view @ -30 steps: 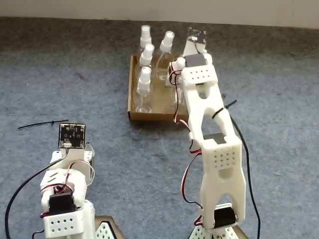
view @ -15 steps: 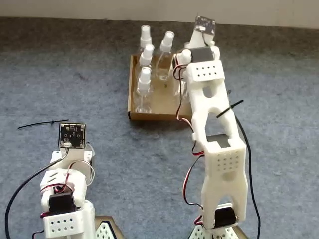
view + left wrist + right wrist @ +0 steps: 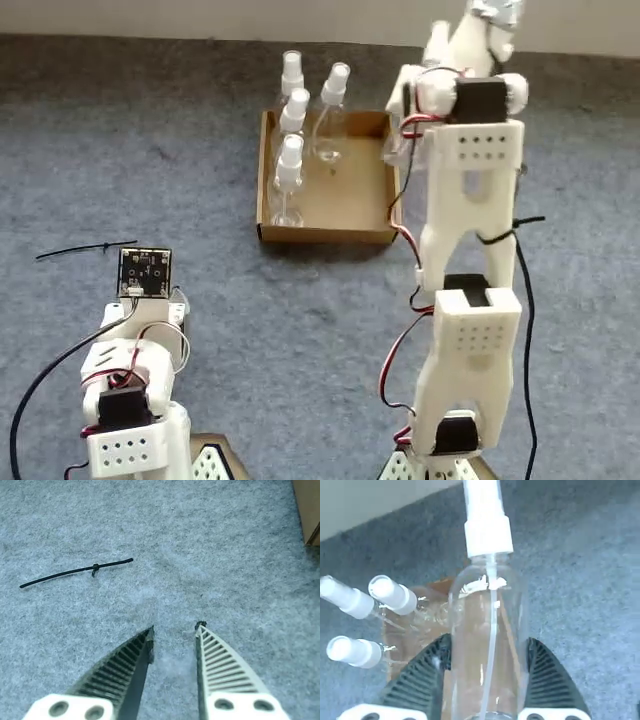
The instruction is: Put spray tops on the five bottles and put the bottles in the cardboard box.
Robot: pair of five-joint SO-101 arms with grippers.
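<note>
From above, the cardboard box lies on the grey carpet, toward the far side of the table. Four capped bottles stand upright in it, gathered toward its left and far sides; the right half of its floor is bare. The right arm stretches forward along the box's right wall, its far end raised beyond the far right corner. The left arm sits folded at the near left, well apart from the box, with a black cable tie lying on the carpet just beyond it.

In the left wrist view, the left gripper hangs over plain carpet with its two fingers spread and nothing between them. The cable tie lies farther off, and one corner of the box shows at the edge.

In the right wrist view, the right gripper is clamped on the held bottle — a clear bottle, one finger pressing each side of its body. Its white spray top is seated on the neck, with the dip tube running down inside. Beyond it — lower down — three of the capped bottles stand in the box
</note>
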